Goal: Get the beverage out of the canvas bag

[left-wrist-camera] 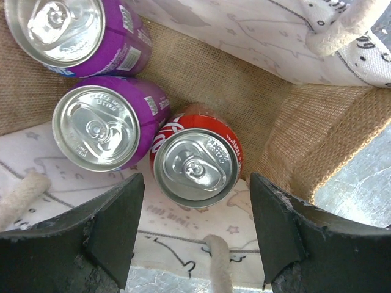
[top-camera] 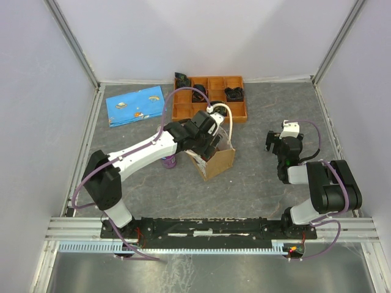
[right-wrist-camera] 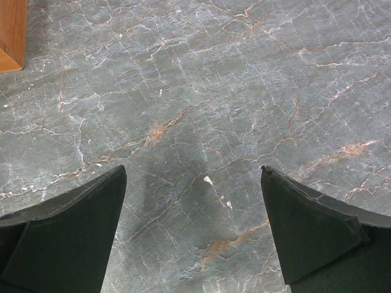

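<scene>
The canvas bag (top-camera: 214, 160) stands near the middle of the bench (top-camera: 256, 177), mouth up, with one white loop handle (top-camera: 227, 119) rising at its 12 o'clock edge. The left arm (top-camera: 146, 149) reaches over it, and the left jaws hang spread wide above the open mouth, holding nothing. In the left wrist view three cans stand upright on the burlap floor of the bag (left-wrist-camera: 244, 91). The red can (left-wrist-camera: 197, 160) sits in the gap between the two dark fingers (left-wrist-camera: 113, 226), apart from both. A purple can (left-wrist-camera: 107, 125) touches it at 10 o'clock, and a second purple can (left-wrist-camera: 73, 30) stands farther off at 11 o'clock. In the top view another purple can (top-camera: 169, 161) stands on the bench just beside the bag at 9 o'clock, partly hidden under the left arm. An orange compartment tray (top-camera: 183, 113) lies at 12 o'clock from the bag and a blue cloth (top-camera: 135, 105) at 10 o'clock. The right jaws, well apart from the bag at 3 o'clock, are parted wide over bare bench and grip nothing.
</scene>
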